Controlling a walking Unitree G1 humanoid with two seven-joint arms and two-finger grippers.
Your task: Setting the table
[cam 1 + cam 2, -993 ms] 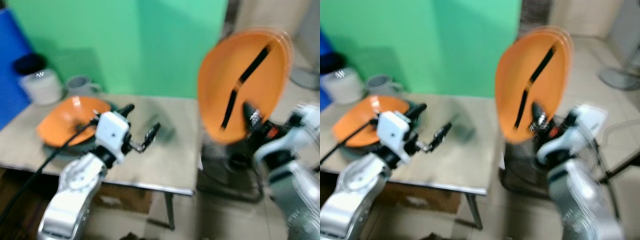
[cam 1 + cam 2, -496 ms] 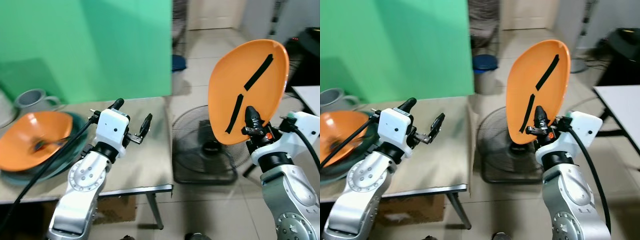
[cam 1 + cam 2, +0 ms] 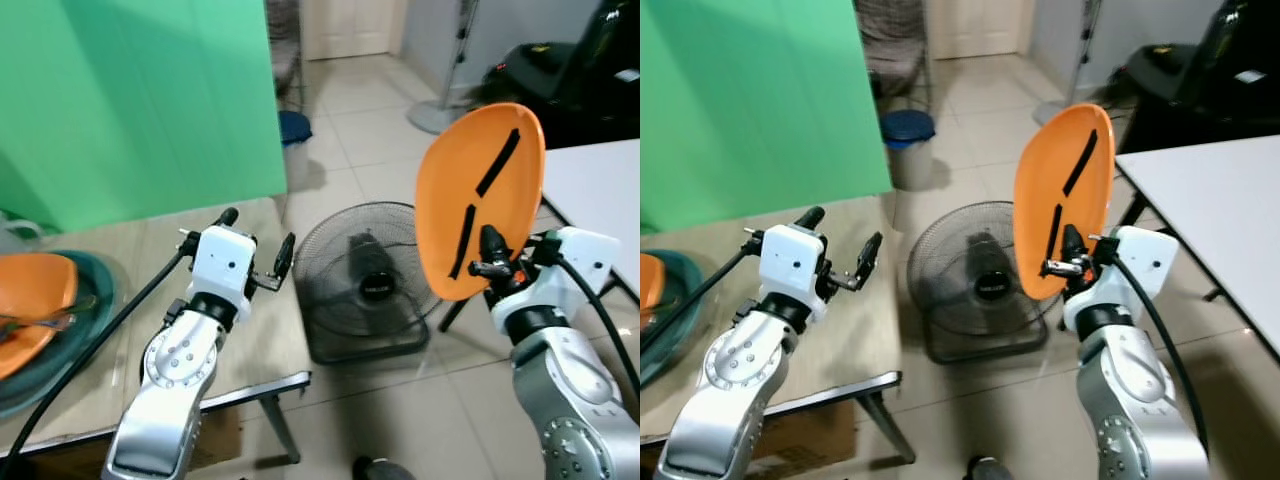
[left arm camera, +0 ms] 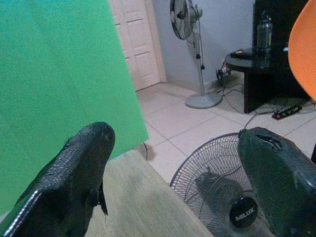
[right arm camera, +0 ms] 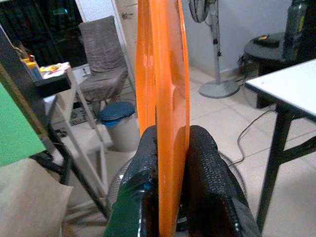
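An orange plate [image 3: 480, 200] marked with two black tape strips stands upright, edge-on in the right wrist view [image 5: 163, 74]. My right gripper [image 3: 488, 262] is shut on its lower rim, one finger [image 5: 205, 168] on each face. It hangs above the floor, between a floor fan and the white table [image 3: 1210, 190] on the right. My left gripper [image 3: 258, 240] is open and holds nothing, above the right end of the beige table [image 3: 150, 260]. At that table's far left, another orange plate [image 3: 30, 300] lies on a teal plate [image 3: 70, 335].
A black floor fan [image 3: 365, 285] sits on the tiles between the two tables. A blue bin [image 3: 905, 130] and a grey chair [image 5: 101, 64] stand further back. A green screen [image 3: 130, 100] backs the beige table. A standing fan [image 4: 185, 15] is by the far wall.
The camera has swung right: the beige table and its plates slid left and the white table came into view. The right gripper still holds the orange plate; the left stays open.
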